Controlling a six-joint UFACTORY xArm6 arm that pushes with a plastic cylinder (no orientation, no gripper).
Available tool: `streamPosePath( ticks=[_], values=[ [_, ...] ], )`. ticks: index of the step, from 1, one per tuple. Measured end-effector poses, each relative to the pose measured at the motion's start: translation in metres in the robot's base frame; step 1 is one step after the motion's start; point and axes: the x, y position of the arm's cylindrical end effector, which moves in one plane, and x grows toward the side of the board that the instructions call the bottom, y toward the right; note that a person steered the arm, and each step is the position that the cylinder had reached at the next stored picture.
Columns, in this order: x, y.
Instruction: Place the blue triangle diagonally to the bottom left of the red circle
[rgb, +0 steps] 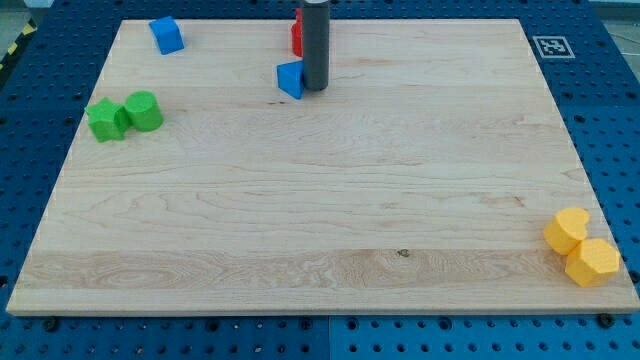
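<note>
Blue triangle (290, 79) touching my tip (315, 88), rod (315, 40) mostly hiding red circle (296, 38); no jaws visible.

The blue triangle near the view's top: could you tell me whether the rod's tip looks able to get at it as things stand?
Probably yes: my tip sits right beside the blue triangle, on its right in the view, apparently touching, with nothing between them. The red block is mostly hidden behind the rod.

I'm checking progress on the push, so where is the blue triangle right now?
The blue triangle sits near the view's top centre of the board, touching the left side of my tip, just below-left of the red block half hidden behind the rod.
</note>
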Motion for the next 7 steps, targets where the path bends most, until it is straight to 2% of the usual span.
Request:
streamPosePath(
  ticks=[7],
  values=[
    [-0.021,-0.016]
  ],
)
